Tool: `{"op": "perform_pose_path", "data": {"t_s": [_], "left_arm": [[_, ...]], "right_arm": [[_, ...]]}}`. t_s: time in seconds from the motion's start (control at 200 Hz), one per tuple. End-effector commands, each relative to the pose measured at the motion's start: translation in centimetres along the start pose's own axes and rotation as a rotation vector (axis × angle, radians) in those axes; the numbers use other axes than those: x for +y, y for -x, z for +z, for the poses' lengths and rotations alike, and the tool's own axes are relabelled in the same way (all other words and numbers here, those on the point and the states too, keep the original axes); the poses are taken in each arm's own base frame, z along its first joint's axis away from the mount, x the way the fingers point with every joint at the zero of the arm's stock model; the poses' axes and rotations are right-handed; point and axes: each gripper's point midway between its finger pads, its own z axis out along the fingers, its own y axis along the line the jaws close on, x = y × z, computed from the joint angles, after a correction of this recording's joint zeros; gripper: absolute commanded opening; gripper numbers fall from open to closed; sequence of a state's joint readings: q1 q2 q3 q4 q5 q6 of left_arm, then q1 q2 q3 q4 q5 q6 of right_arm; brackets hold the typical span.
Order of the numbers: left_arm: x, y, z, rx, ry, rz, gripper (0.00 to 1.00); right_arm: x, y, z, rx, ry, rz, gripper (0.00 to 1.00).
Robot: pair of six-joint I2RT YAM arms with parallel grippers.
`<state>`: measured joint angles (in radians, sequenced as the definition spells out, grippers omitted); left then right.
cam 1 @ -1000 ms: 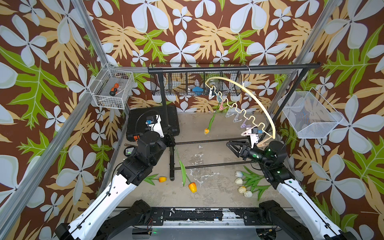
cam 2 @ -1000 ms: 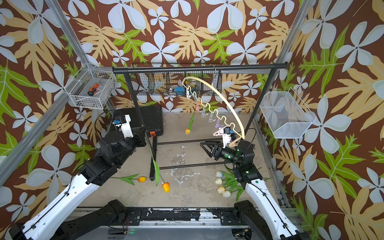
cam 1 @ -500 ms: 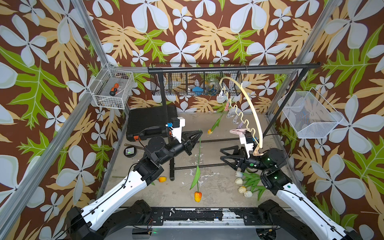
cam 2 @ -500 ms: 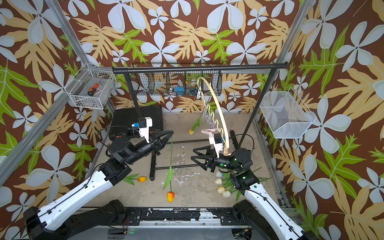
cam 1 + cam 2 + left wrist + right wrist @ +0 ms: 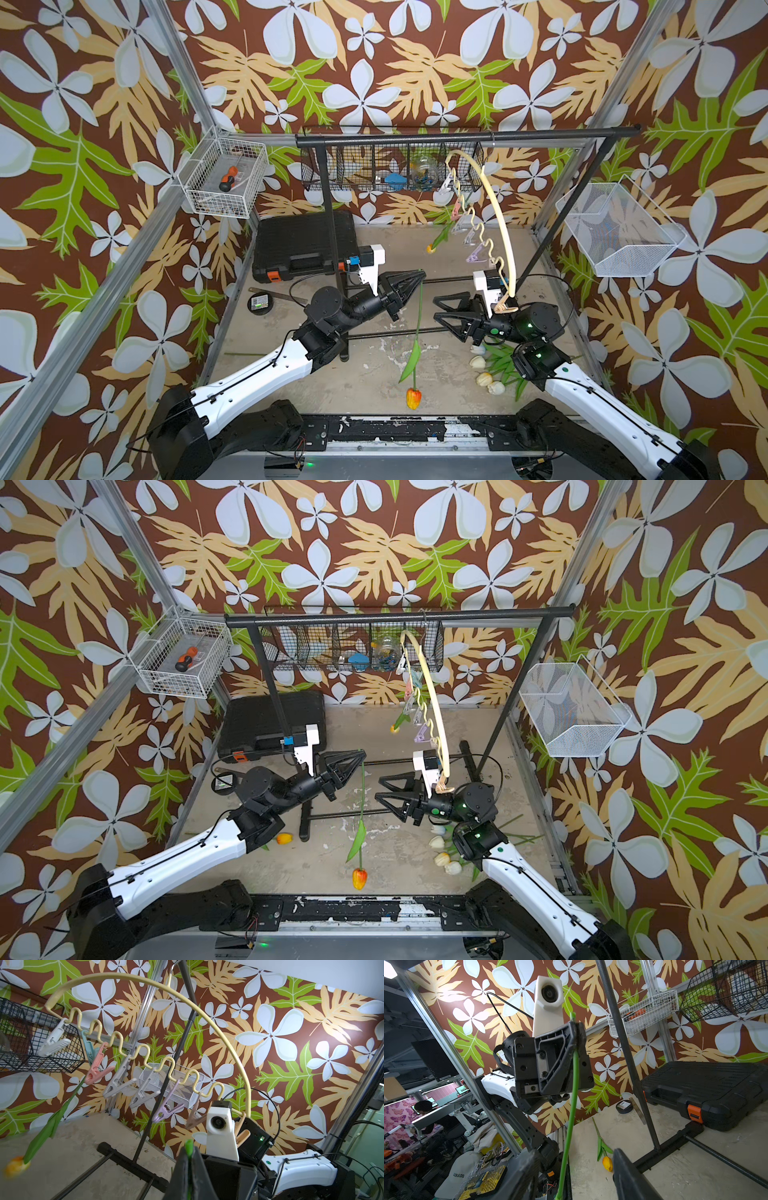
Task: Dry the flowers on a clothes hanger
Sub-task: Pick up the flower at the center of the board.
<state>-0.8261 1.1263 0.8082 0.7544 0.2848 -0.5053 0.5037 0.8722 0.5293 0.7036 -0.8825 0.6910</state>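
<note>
**Left gripper [image 5: 419, 275] brings orange tulip [image 5: 413, 398] nearer right gripper [image 5: 437, 308]**

It has moved over since half a second ago. It is clenched on the stem tip, bloom dangling down. Right gripper is part-open and empty, near the stem. Clothes hanger [image 5: 500, 216] hangs from the rack [image 5: 540, 134] behind.

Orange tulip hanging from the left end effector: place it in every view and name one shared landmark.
In a top view: orange tulip hangs head-down at centre from the shut left end effector.
In a top view: same, at centre.
Left wrist: only its green stem tip, between the shut jaws.
Right wrist: its stem, dangling from that end effector; head unseen.
Shared landmark: black garment rack.
</note>
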Motion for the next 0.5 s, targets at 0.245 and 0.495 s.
{"op": "perform_pose_path", "data": {"t_s": [0.245, 0.495], "left_arm": [[-0.9, 1.6, 1.5, -0.091, -0.043, -0.028, 0.00], [-1.0, 1.4, 2.2, -0.089, -0.055, -0.035, 0.00]], "right_arm": [[0.7, -0.3, 0.4, 0.001, 0.043, -0.039, 0.56], [0.3, -0.5, 0.6, 0.011, 0.028, -0.038, 0.50]]}}
